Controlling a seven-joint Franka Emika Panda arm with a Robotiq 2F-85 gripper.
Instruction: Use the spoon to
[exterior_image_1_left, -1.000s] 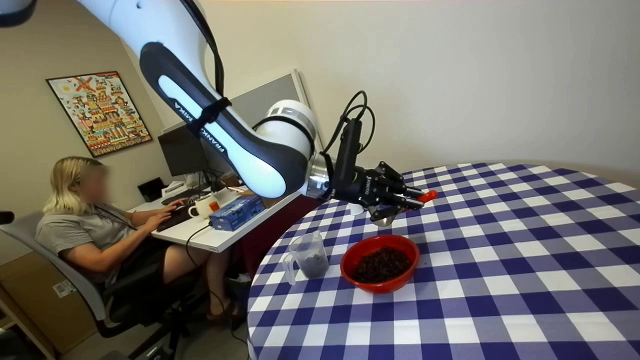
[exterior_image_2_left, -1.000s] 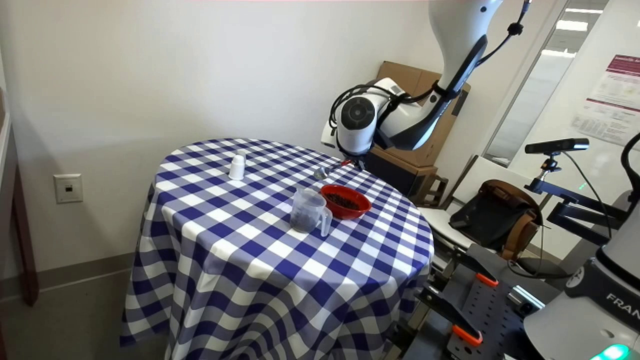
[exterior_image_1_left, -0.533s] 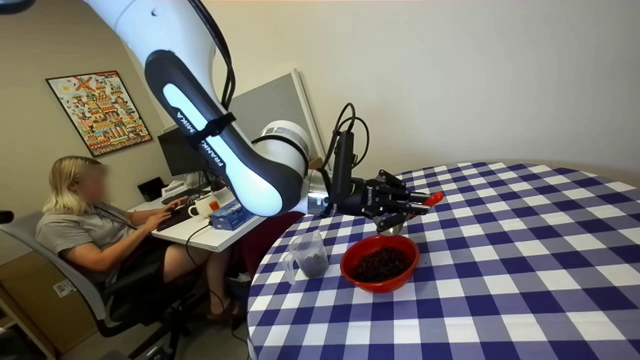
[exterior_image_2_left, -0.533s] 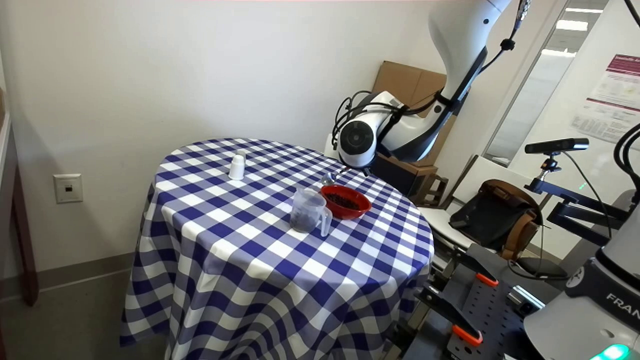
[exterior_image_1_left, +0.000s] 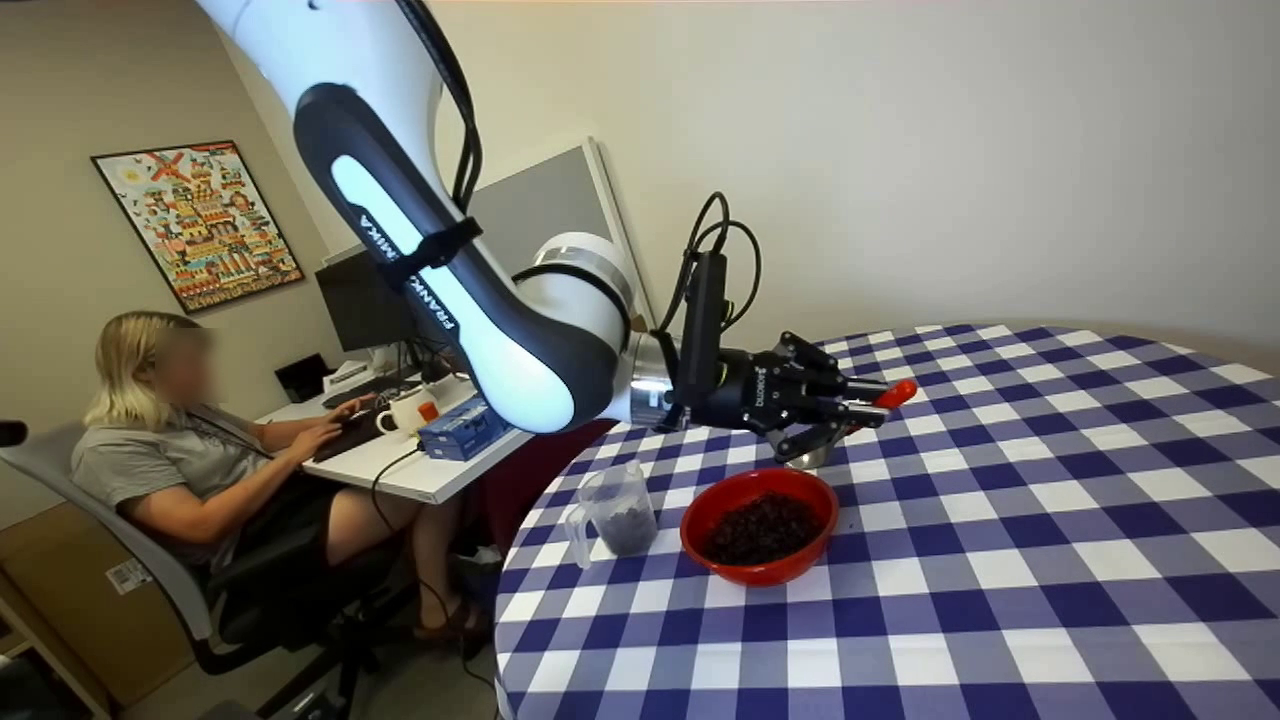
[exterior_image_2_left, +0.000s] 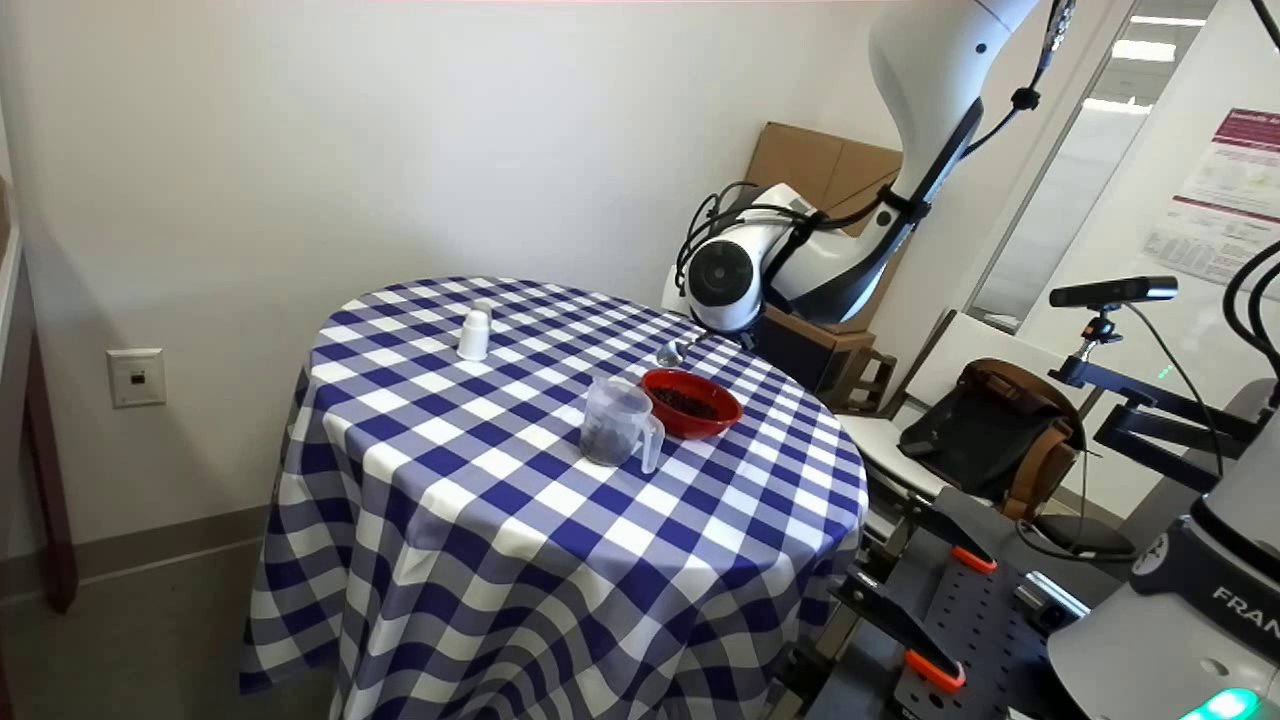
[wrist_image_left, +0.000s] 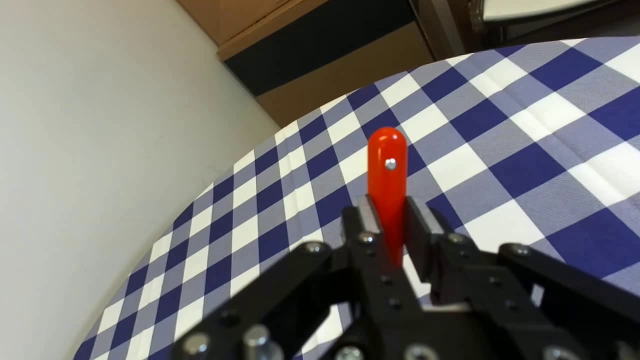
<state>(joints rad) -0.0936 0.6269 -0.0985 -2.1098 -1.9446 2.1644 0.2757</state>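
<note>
Red-handled, the spoon (wrist_image_left: 388, 187) was already picked up, pinched by the fingers (wrist_image_left: 425, 216) near the red bowl (exterior_image_1_left: 768, 573). Whatever it was meant for, probably scooping, seemed left to do.

Right of centre, the gripper (exterior_image_1_left: 874, 402) pinches the spoon (exterior_image_1_left: 896, 396) by its red handle (exterior_image_1_left: 901, 391); lower centre, a red bowl (exterior_image_1_left: 768, 574) of dark pieces (exterior_image_1_left: 765, 530) stands beside a clear pitcher (exterior_image_1_left: 624, 515). A person (exterior_image_1_left: 190, 455) sits at left.

The gripper (exterior_image_1_left: 878, 402) has shifted rightward in an exterior view, carrying the spoon (exterior_image_1_left: 899, 393) along; in both exterior views the spoon's metal end (exterior_image_2_left: 670, 354) now sits farther right and slightly lower.
</note>
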